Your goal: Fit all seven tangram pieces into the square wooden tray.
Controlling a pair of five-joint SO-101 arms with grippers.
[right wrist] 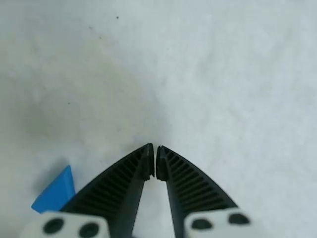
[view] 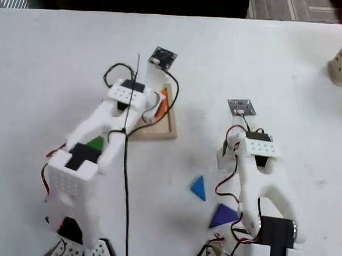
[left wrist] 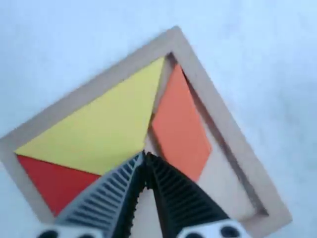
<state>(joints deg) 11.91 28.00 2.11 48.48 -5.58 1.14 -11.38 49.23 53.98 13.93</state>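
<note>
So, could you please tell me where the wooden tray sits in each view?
High view: wooden tray left of centre, partly under the left arm.
Left wrist view: tray just past the shut left gripper, holding yellow piece, orange piece and red piece.
Right wrist view: white table and a blue triangle.
Shared landmark: the orange piece.

Tray (left wrist: 220, 114): pale wood.
In tray: yellow triangle (left wrist: 99, 129); orange parallelogram (left wrist: 181, 129); red triangle (left wrist: 49, 181).
Outside tray: green piece (view: 95, 142); blue triangle (view: 198, 187); purple triangle (view: 223, 215).
Worktop (view: 61, 49): white.
Left fingers (left wrist: 173, 193), right fingers (right wrist: 124, 178): black, ribbed.
</note>
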